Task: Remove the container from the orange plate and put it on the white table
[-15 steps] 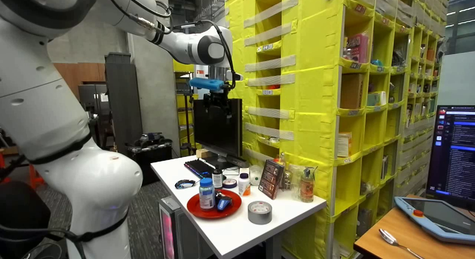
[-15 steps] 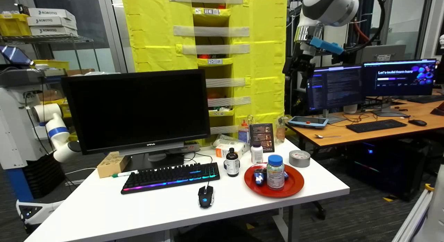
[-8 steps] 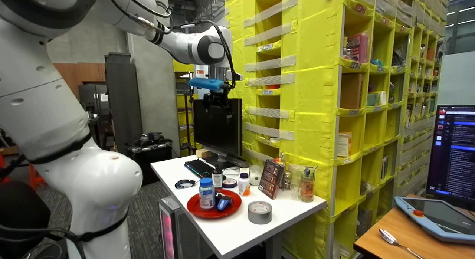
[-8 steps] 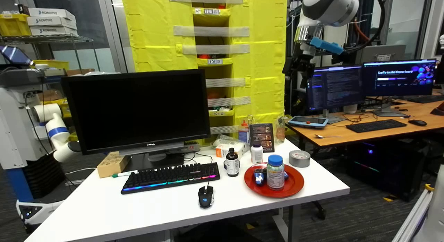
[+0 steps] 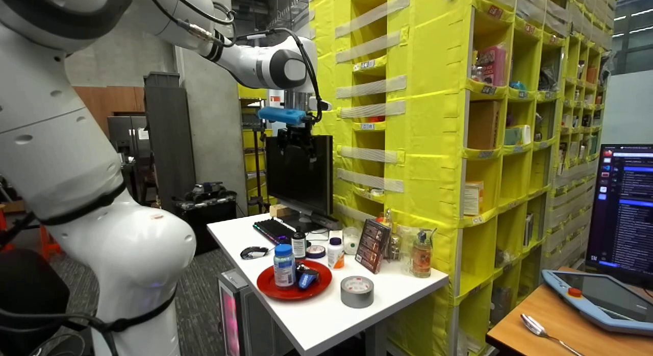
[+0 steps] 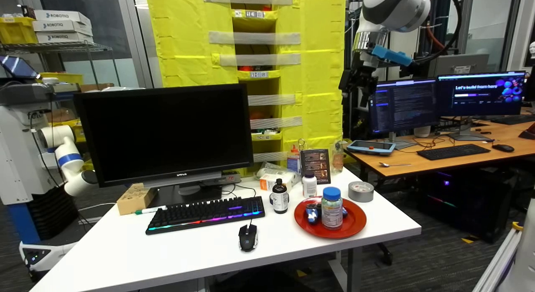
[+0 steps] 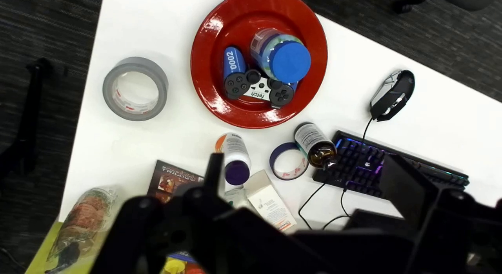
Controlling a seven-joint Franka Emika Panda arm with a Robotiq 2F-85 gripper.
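The container, a clear round tub with a blue lid and pale label (image 5: 284, 267), stands upright on the red-orange plate (image 5: 321, 284). It also shows in an exterior view (image 6: 332, 208) and in the wrist view (image 7: 290, 61). A blue and black game controller (image 7: 257, 85) lies beside it on the plate. The plate rests on the white table (image 6: 200, 254), near its front edge. My gripper (image 5: 297, 151) is high above the table, near the monitor and well away from the tub. Its fingers (image 7: 214, 172) stand apart with nothing between them.
A grey tape roll (image 7: 159, 85), a white bottle with purple cap (image 7: 237, 152), a brown bottle (image 7: 313, 144) and a blue tape roll (image 7: 280, 150) stand around the plate. A mouse (image 6: 248, 237), keyboard (image 6: 205, 214) and large monitor (image 6: 167, 133) share the table. Yellow shelving (image 5: 433, 142) rises behind.
My arm and gripper have shifted slightly to the left in both exterior views. The tub, plate and other table items have not moved. The keyboard lights changed colour.
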